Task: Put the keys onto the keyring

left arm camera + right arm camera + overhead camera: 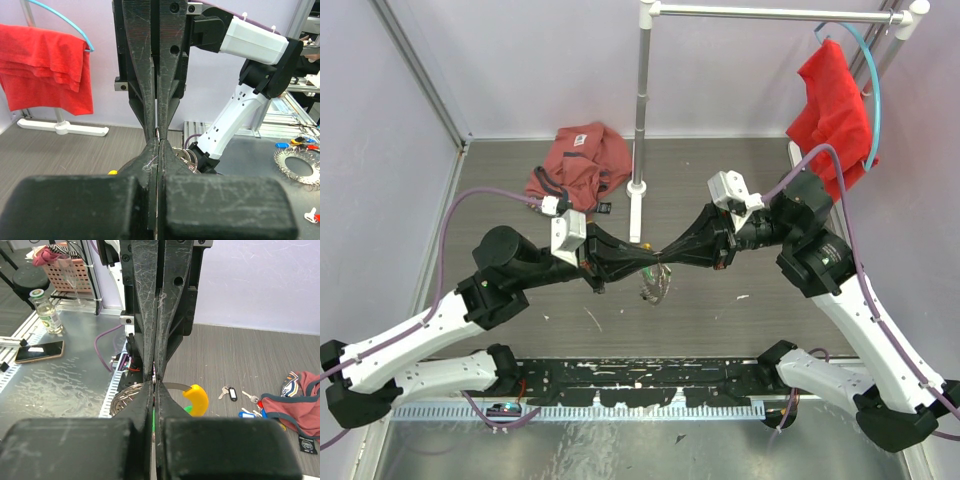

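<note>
My two grippers meet tip to tip above the middle of the table. The left gripper [653,266] [157,141] is shut, pinching the keyring [653,290] at its thin metal loop [175,386]. The bundle of silvery rings [126,397] hangs below, and the curved yellow tag [197,398] sits beside my fingers. The right gripper [667,265] [155,382] is shut on the same metal loop, and a green tag hangs below the jaws. Loose tagged keys [230,392] lie on the table farther off.
A red garment [580,165] lies at the back left beside a white stand post [638,190]. A red cloth [830,105] hangs on the rack at the back right. More loose keys with a blue tag [246,414] lie next to the garment.
</note>
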